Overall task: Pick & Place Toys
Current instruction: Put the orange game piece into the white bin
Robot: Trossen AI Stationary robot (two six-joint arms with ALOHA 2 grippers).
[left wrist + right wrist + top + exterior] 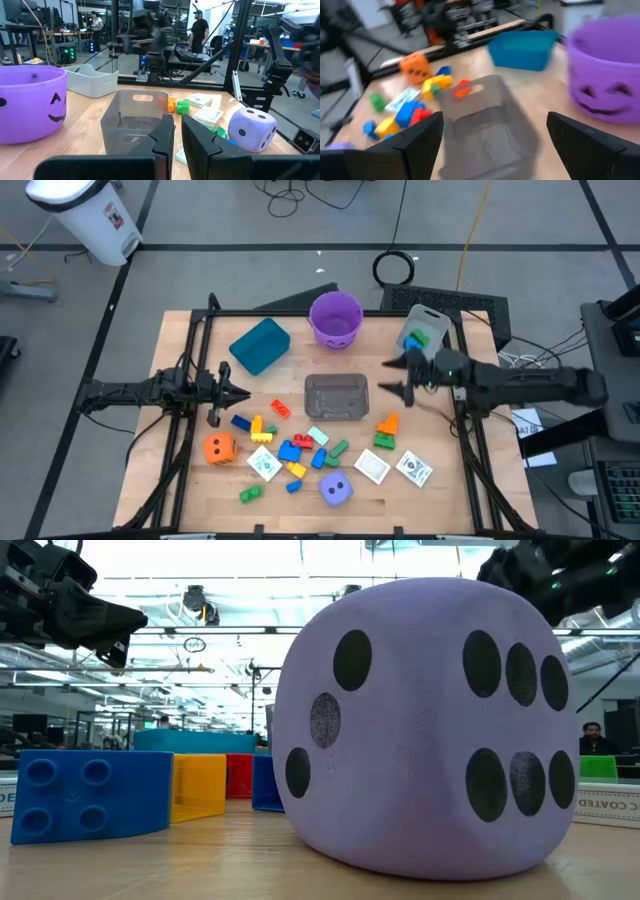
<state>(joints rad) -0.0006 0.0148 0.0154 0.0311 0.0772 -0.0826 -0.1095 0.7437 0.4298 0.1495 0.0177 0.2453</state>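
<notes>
on the wooden surface point(180, 480), going left to right, a teal bin point(259, 345) is lying at the back left, a purple bucket point(335, 318) with a pumpkin face is standing at the back centre, a clear grey tub point(336, 397) is sitting in the middle in front of it, and a second pale tub point(421, 330) with green and blue pieces inside is sitting at the back right corner. the left claw point(240, 393) is hanging at the left side of the surface with its fingers nearly closed on nothing, pointing toward the grey tub; the orange die point(219, 448) is lying just in front of it, and a red block point(279, 409) is lying between it and the tub. the loose blocks point(293, 450), yellow, blue, red and green, are lying scattered in the front middle of the surface along with white printed cards point(263, 464), well forward of both claws. the purple die point(336, 490) is sitting at the front edge, filling most of the low view. an orange and green stack point(386, 431) is standing to the front right of the grey tub, in front of the right claw, with two more cards point(412, 468) beyond it toward the front right. the right claw point(394, 375) is hovering just beside the right edge of the grey tub, its fingers spread wide, holding and touching nothing.
</notes>
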